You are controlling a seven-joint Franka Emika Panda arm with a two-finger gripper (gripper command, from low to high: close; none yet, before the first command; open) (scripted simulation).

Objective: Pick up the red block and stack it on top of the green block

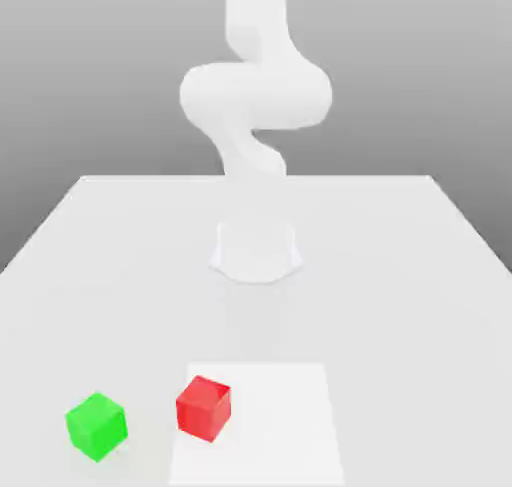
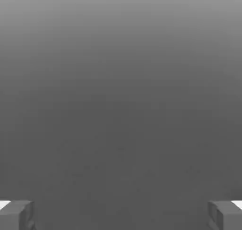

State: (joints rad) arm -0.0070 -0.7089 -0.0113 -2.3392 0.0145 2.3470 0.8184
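Red cube [image 1: 204, 408], flat-faced, near green cube [image 1: 97, 427]; smooth pale tabletop [image 1: 400, 325].

smooth plastic-looking red block [image 1: 203, 409], smooth green block [image 1: 97, 427], smooth pale table [image 1: 400, 325]

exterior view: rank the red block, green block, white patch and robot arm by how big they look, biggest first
1. Robot arm
2. White patch
Red block and green block: too alike to rank.
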